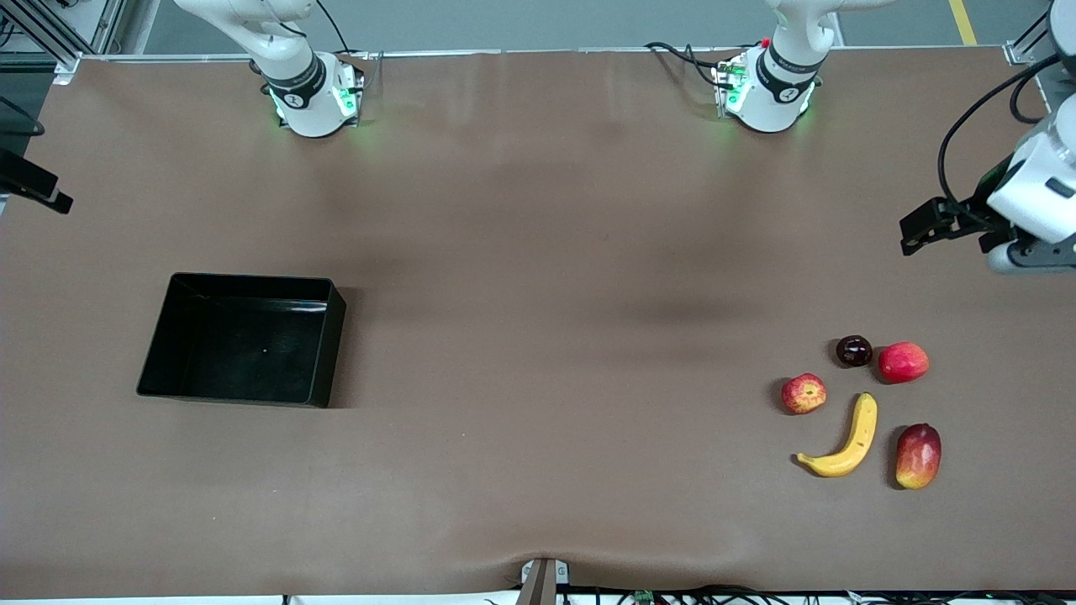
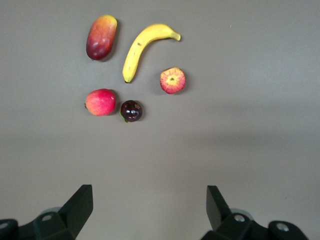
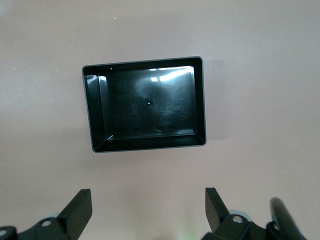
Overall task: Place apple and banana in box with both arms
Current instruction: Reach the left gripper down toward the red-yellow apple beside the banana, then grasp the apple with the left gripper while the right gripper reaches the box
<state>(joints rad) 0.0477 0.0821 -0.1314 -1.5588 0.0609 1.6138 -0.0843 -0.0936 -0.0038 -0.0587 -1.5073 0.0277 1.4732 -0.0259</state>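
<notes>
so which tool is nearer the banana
Left. The left tool hangs open above the table beside the fruit cluster with the banana; the right tool is up by the box.

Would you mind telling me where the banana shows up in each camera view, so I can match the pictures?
Front view: the banana lies at the left arm's end of the table, among the fruits, low in the picture.
Left wrist view: the banana is near the top, between the mango-like fruit and the apple.
Right wrist view: not in it; only the box shows.
Shared landmark: the apple beside the banana.
</notes>
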